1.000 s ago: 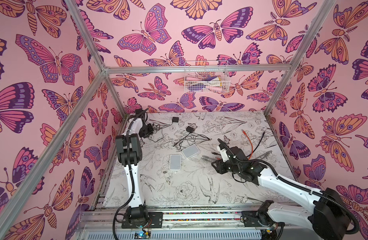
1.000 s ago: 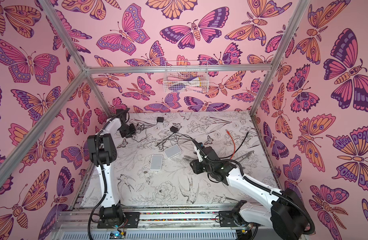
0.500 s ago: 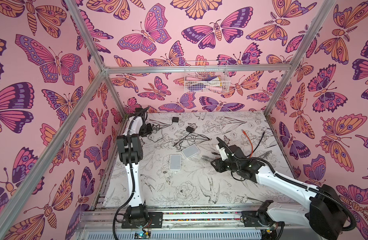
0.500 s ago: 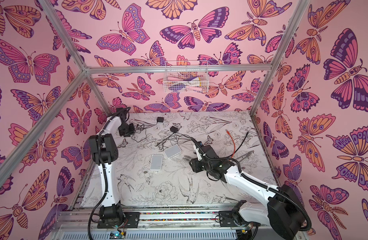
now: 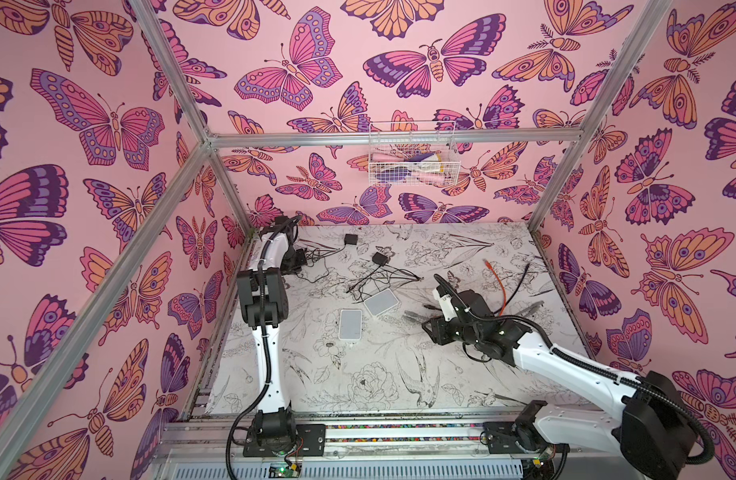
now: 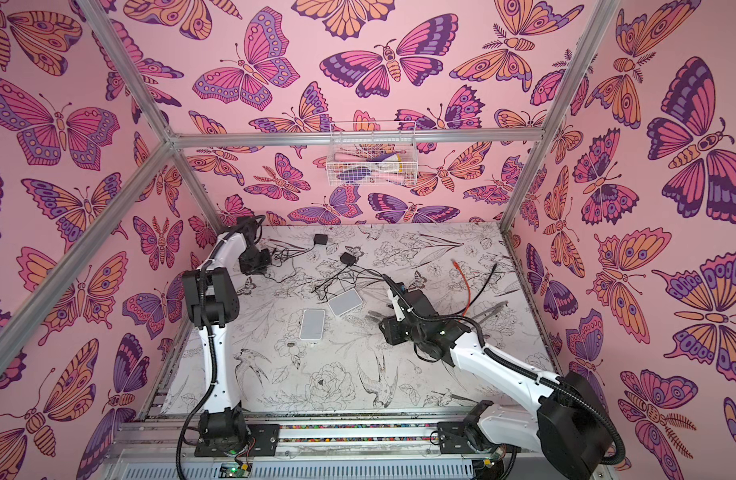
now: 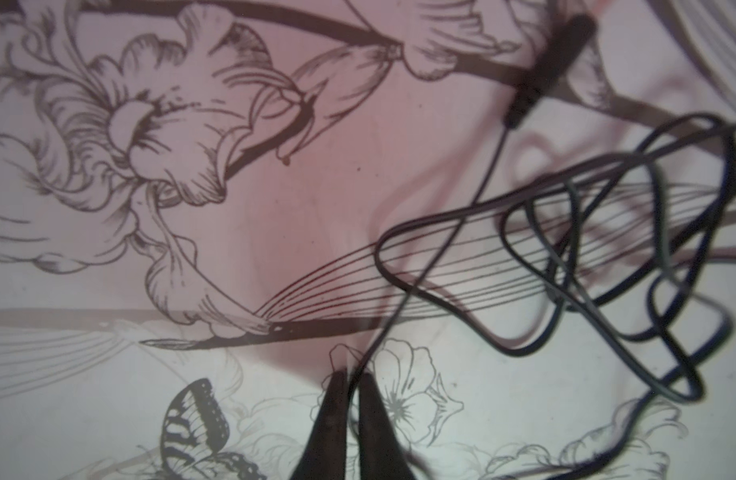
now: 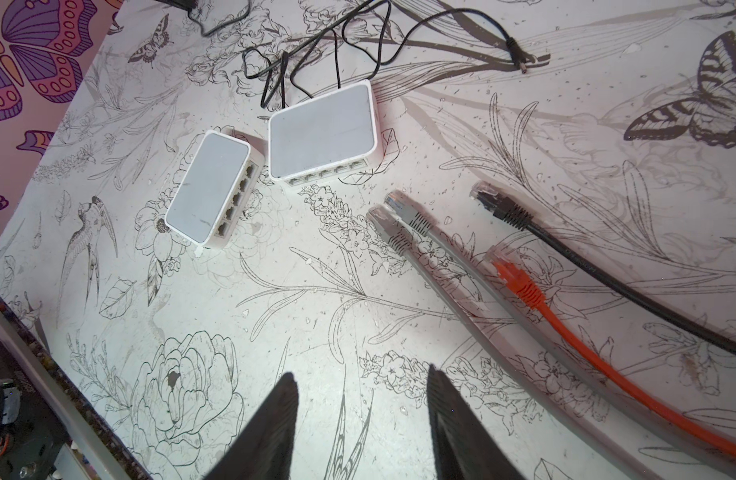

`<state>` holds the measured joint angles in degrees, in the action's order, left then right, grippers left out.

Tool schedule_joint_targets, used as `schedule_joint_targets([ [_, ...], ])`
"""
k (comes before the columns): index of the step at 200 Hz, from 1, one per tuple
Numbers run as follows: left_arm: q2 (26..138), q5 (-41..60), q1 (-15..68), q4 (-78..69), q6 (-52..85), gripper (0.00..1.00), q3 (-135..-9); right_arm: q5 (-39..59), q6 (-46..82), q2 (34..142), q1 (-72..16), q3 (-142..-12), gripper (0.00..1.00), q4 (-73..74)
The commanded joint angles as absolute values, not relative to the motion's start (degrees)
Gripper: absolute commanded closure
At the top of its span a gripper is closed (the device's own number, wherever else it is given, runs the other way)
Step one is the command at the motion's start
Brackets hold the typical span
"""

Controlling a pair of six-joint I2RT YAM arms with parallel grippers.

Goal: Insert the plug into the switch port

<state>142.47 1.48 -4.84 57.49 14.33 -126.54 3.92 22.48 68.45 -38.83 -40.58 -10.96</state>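
- Between the fingertips of the left gripper (image 7: 354,376), which are pressed together, runs a thin black cord (image 7: 489,166). They appear to pinch it partway along, and its barrel plug (image 7: 541,70) lies loose, well ahead of them.
- Right gripper (image 8: 362,374) hovers half spread and empty. Ahead of it sit a near switch (image 8: 210,195) and a far switch (image 8: 322,133), ports showing, with network plugs beside them.
- Risk: held only by its cord, the barrel plug would dangle and be hard to aim at a port. A pull could also drag the tangled loops (image 7: 607,257) beside it, or the cord could slip free.
- Risk: the grey plugs (image 8: 395,203) lie just beside each other, so a closing grasp could catch both. An unheld switch may slide when a plug is pushed in.
- Count: two switches. Four network plugs: two grey, one orange plug (image 8: 512,274), one black plug (image 8: 495,203). Two black adapters (image 5: 350,239).
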Motion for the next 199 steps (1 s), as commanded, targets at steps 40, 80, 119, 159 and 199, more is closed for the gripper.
schedule_joint_targets([
  [40, 127.9, 5.7, -2.0, 50.3, 21.3, 1.00, -100.3, 3.6, 21.6, 65.4, -38.2, -42.4, 0.49, -13.1],
  [80, 108.2, 5.4, 1.2, 37.9, 25.6, 1.00, -76.9, 3.9, 21.1, 65.1, -38.0, -42.5, 0.50, -13.4],
  [119, 100.2, 0.7, 4.2, 36.9, 25.8, 1.00, -69.2, 4.5, 21.0, 65.9, -37.9, -43.9, 0.51, -13.4],
  [159, 92.2, -10.3, 8.3, 32.0, 22.0, 1.00, -65.4, 7.5, 20.7, 67.9, -37.4, -47.5, 0.51, -14.3],
  [199, 92.0, -6.9, 6.2, 28.4, 22.5, 1.00, -65.9, 11.9, 21.1, 69.7, -36.8, -53.2, 0.48, -13.5],
])
